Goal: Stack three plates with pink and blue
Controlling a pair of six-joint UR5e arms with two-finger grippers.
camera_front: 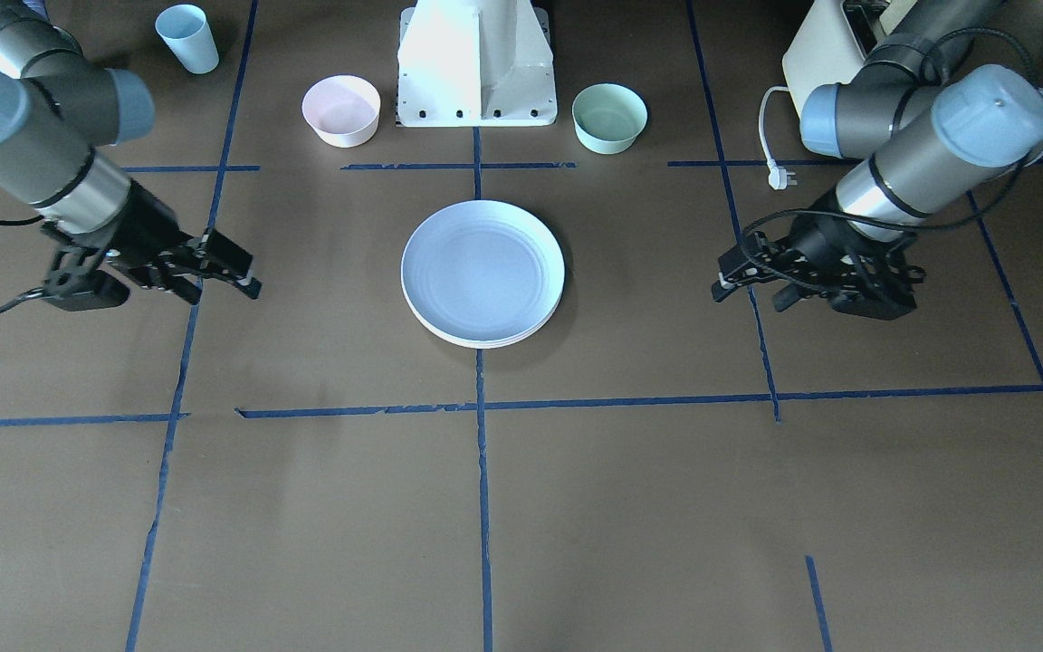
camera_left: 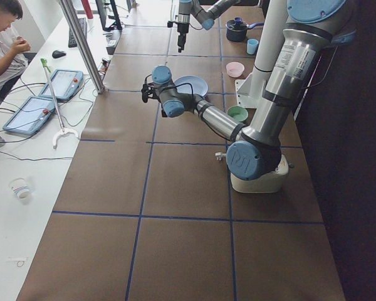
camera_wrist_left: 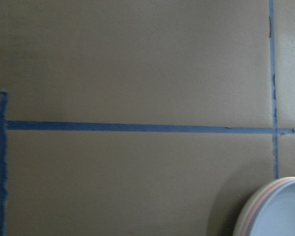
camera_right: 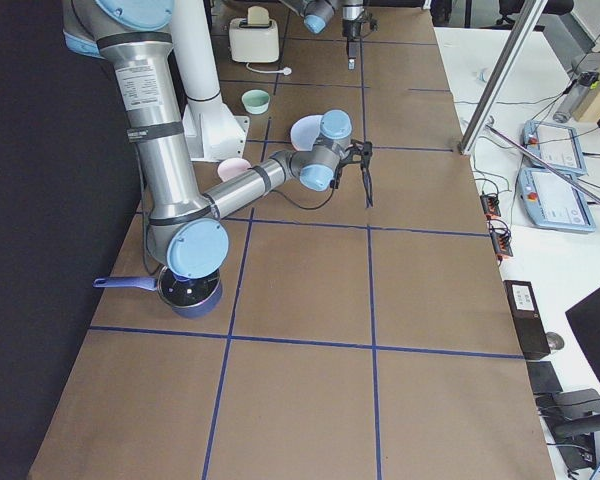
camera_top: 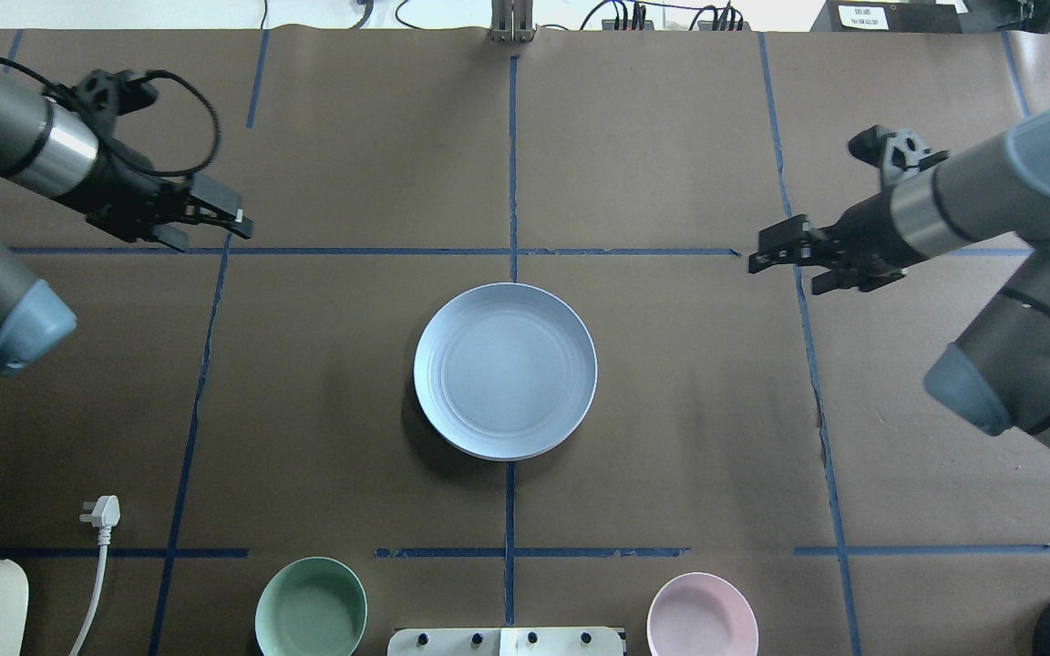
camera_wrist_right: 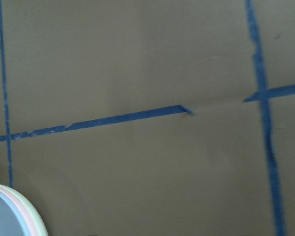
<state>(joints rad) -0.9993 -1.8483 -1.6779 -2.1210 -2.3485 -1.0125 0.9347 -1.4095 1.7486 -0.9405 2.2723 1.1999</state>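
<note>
The three plates sit stacked at the table's middle. The pale blue plate (camera_top: 505, 369) is on top, also in the front view (camera_front: 483, 270). In the left wrist view the pink plate's rim (camera_wrist_left: 252, 209) and the cream plate's rim (camera_wrist_left: 242, 219) show under it. My left gripper (camera_top: 242, 223) hovers far to the stack's left, fingertips wide apart, empty. My right gripper (camera_top: 756, 260) hovers far to its right, fingertips wide apart, empty. Neither touches the plates.
A small pink bowl (camera_top: 703, 615) and a mint-green bowl (camera_top: 311, 609) flank the robot base (camera_front: 476, 63). A light blue cup (camera_front: 187, 37), a toaster (camera_front: 834, 50) with its loose plug (camera_top: 102, 510), and a blue pot (camera_right: 185, 285) stand at the table's ends.
</note>
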